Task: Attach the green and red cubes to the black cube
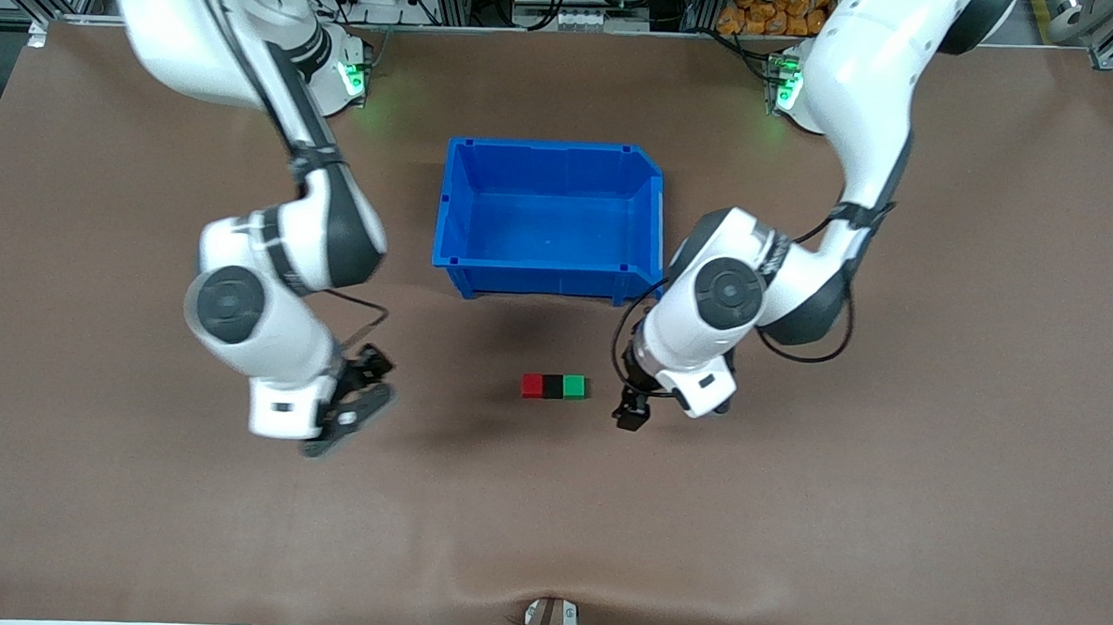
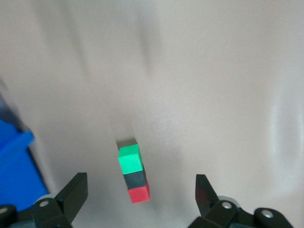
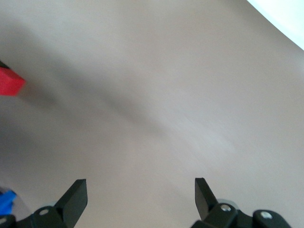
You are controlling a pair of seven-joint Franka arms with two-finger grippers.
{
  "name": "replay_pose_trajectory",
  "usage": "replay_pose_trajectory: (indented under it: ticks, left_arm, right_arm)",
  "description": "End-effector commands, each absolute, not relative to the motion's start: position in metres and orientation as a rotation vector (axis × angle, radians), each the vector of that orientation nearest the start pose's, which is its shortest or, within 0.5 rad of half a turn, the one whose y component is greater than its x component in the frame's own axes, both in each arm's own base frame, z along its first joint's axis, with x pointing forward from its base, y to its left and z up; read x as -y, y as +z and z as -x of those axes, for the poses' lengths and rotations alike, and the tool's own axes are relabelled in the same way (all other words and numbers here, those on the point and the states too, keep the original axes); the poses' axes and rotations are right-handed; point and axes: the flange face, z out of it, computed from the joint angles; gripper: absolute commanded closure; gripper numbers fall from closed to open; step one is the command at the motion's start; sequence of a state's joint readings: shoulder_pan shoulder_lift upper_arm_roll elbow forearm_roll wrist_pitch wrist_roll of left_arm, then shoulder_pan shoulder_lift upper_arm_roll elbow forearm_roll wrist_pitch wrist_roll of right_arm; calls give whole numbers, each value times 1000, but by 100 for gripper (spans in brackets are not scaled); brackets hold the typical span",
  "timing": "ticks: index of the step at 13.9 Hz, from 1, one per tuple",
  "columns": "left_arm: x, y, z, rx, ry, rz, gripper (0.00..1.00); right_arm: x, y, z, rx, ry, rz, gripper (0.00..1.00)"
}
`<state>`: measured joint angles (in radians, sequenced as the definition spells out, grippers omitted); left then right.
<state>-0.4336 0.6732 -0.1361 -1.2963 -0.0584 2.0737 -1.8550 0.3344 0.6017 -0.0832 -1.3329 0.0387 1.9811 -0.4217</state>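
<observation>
Lying in one touching row on the brown tabletop [image 1: 792, 511] are the red cube [image 1: 533, 386], black cube [image 1: 553, 387] and green cube [image 1: 574, 387], with black in the middle, red toward the right arm's end and green toward the left arm's end. The row is seen nearer the front camera than the blue bin [image 1: 548, 256]. The left hand [image 1: 633, 412] is moving well above the tabletop, fingers spread and gripping nothing. The right hand [image 1: 353, 407] is moving over bare tabletop well apart from the row, fingers likewise spread and gripping nothing.
</observation>
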Motion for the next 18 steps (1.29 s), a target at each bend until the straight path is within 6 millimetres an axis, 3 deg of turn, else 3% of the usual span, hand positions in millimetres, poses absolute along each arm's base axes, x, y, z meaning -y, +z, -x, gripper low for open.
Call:
replay_pose_trajectory:
  ticks: [1,3,5,8,9,13,15,18]
  left_arm:
    - [347,398,-628,1853,121,2659,0]
    - [312,426,-623,1688,115,2743,0]
    - [289,443,-610,1491,116,2827,0]
    - [249,465,-592,1269,127,2896,0]
    - [237,470,-587,1192,143,2915,0]
    - [188,505,-577,963,177,2958,0]
    - [161,521,-575,846,180,2978,0]
    - [140,542,-567,710,184,3015,0]
  right_arm:
    - [-130,430,-690,871,-20,2998,0]
    - [-80,470,-682,764,-17,3023,0]
    - [-39,511,-668,678,-28,3042,0]
    - [19,561,-627,543,-81,3066,0]
    - [30,574,-614,517,-103,3071,0]
    - [46,613,-559,240,-111,3094,0]
    - [41,622,-545,91,-63,3096,0]
    - [38,628,-527,-111,49,3091,0]
